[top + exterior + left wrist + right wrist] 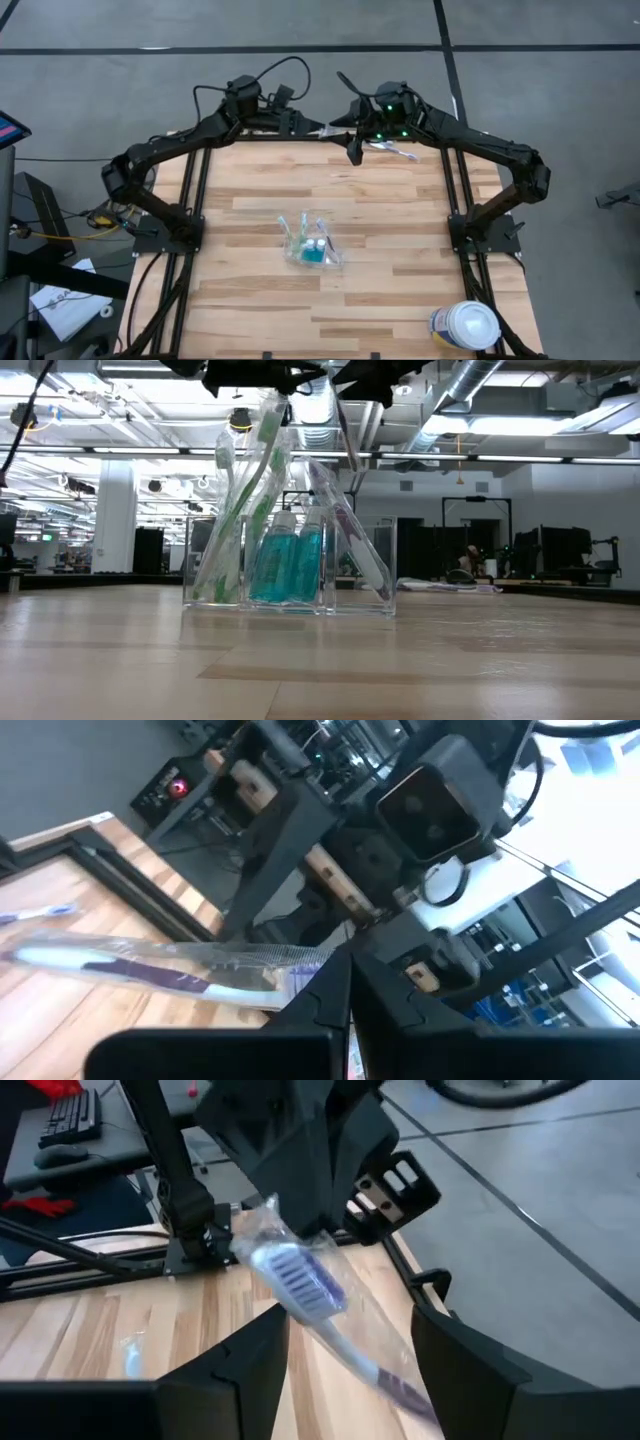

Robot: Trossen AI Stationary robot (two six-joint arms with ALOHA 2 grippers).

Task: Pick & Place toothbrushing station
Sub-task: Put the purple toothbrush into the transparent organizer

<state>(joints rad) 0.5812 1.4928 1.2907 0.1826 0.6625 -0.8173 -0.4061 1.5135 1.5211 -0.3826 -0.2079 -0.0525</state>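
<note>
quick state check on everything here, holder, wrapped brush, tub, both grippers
holder: upright mid-table, holding toothbrushes and blue bottles
wrapped toothbrush: in clear wrap, lying between the right gripper's fingers and reaching to the left gripper
tub: lid on, at the table's near right corner
left gripper: shut, at the far edge
right gripper: open, at the far edge

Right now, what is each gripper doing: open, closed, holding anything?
Left gripper: closed, pinching the end of a wrapped toothbrush at the table's far edge.
Right gripper: open, its fingers either side of that toothbrush, not clamped.
</note>
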